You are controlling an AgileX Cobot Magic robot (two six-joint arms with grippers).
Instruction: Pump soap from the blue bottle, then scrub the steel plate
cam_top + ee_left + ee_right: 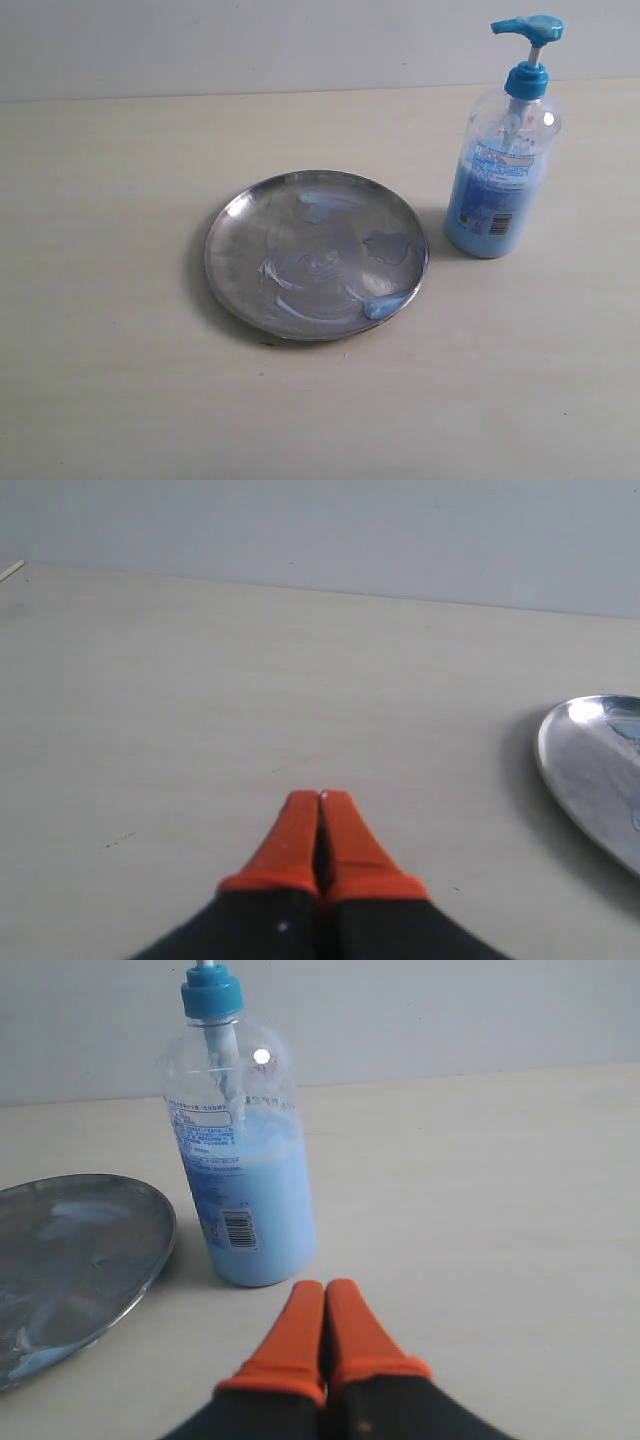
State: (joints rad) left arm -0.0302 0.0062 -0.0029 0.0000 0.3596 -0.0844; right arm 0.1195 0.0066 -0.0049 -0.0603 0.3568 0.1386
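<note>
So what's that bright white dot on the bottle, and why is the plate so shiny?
Exterior view: that dot is light glare on the blue bottle, at its clear shoulder; right wrist view: same glare spot there; left wrist view: the steel plate gleams white near its rim, soft shadow beside it.

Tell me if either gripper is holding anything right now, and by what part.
Nothing is held. The left gripper and right gripper are both shut and empty; the blue bottle and steel plate stand free on the table.
</note>
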